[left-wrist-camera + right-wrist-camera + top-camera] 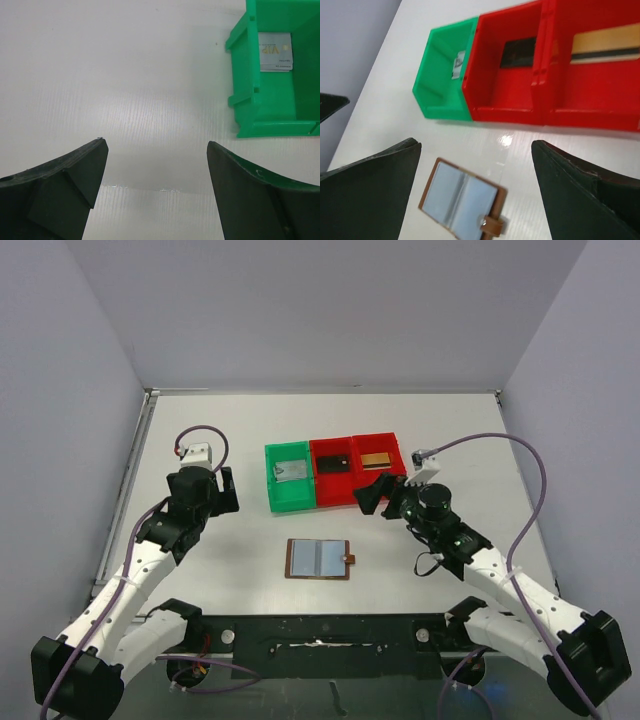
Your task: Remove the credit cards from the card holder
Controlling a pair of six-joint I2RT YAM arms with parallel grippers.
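The card holder point(318, 559) lies open and flat on the table point(450, 440) between the two arms. Its pale sleeve panels face up and, as far as I can see, are bare. A silver-grey card point(275, 51) rests in the green bin point(290, 503), a black card point(333, 463) in the middle red bin point(335, 499), and a gold card point(376, 458) in the right red bin point(378, 438). The left gripper point(156, 145) hangs beside the green bin, jaws spread, holding nothing. The right gripper point(475, 145) hovers near the front of the red bins, likewise wide and empty. I'd judge the emptying done, or nearly. The next move calls for checking the sleeves for a hidden card, otherwise drawing both arms away.
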